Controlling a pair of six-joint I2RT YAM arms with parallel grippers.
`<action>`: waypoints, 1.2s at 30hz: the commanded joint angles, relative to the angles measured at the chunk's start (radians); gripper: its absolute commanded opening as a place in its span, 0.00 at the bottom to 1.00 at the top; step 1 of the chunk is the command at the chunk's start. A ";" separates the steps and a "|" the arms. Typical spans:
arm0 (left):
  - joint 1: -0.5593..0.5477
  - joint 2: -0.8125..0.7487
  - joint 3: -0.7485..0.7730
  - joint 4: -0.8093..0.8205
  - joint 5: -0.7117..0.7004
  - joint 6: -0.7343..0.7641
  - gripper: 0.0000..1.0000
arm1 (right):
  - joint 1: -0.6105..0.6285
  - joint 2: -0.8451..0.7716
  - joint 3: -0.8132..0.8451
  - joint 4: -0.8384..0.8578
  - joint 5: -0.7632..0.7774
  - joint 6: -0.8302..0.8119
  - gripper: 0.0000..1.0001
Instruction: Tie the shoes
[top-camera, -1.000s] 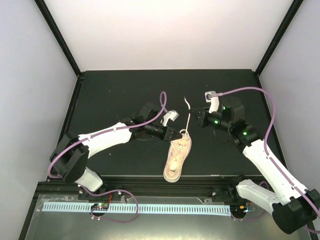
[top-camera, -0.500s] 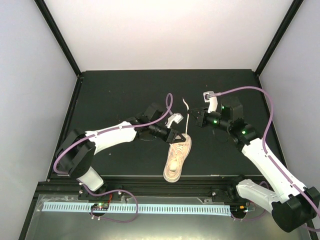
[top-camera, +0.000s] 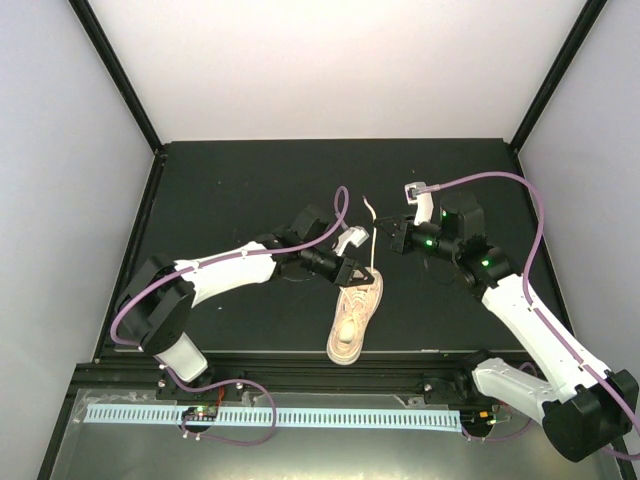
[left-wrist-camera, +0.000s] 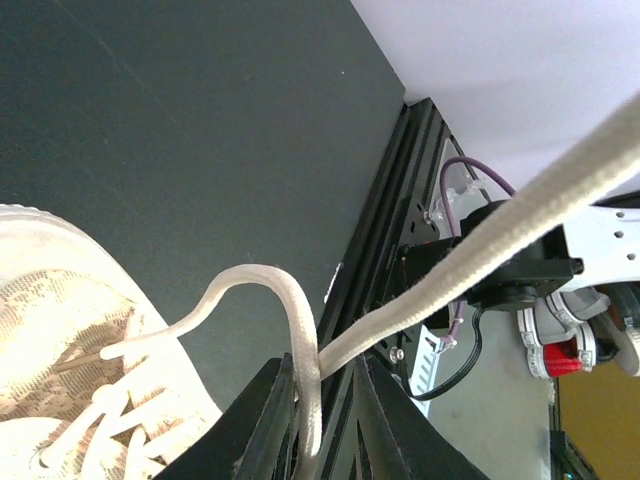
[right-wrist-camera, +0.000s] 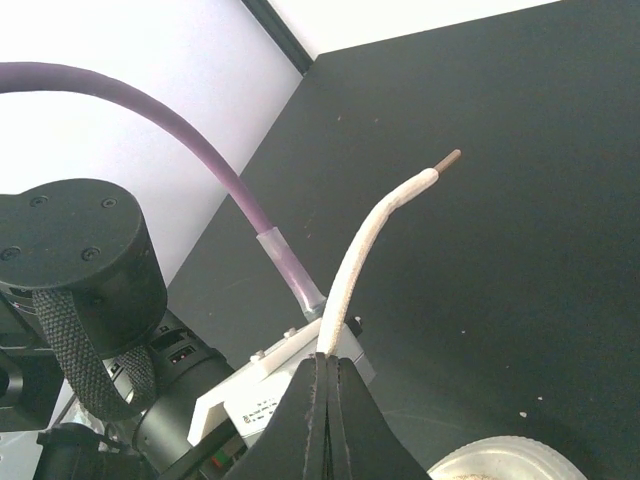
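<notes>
The pale beige-pink shoe (top-camera: 354, 318) lies on the black table near the front edge, and shows at the lower left of the left wrist view (left-wrist-camera: 60, 340). My right gripper (top-camera: 392, 236) is shut on one cream lace (right-wrist-camera: 368, 245) some way below its brown tip and holds it taut above the shoe's far end. My left gripper (top-camera: 364, 272) is at the shoe's far end. Its jaws (left-wrist-camera: 326, 362) stand apart, with a looped lace (left-wrist-camera: 285, 300) running down between them against the left finger. The taut lace (left-wrist-camera: 500, 235) crosses there too.
The table's black front rail (left-wrist-camera: 385, 230) and the right arm's base with its purple cable (left-wrist-camera: 470, 175) lie beyond the left gripper. The left arm's wrist and its purple cable (right-wrist-camera: 215, 170) sit close to the right gripper. Black corner posts (top-camera: 115, 70) frame the white walls.
My left gripper has moved slightly right, by the laces at the shoe's far end. My right gripper has kept the lace end and hardly moved.
</notes>
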 joint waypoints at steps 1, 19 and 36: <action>-0.006 0.005 0.048 0.008 -0.039 0.018 0.19 | 0.005 -0.004 0.023 0.023 -0.016 -0.012 0.01; -0.014 0.001 0.061 -0.006 -0.116 0.024 0.15 | 0.006 0.027 0.035 0.020 -0.031 -0.001 0.02; -0.023 0.006 0.067 -0.001 -0.165 0.013 0.19 | 0.029 0.045 0.046 0.017 -0.031 0.004 0.02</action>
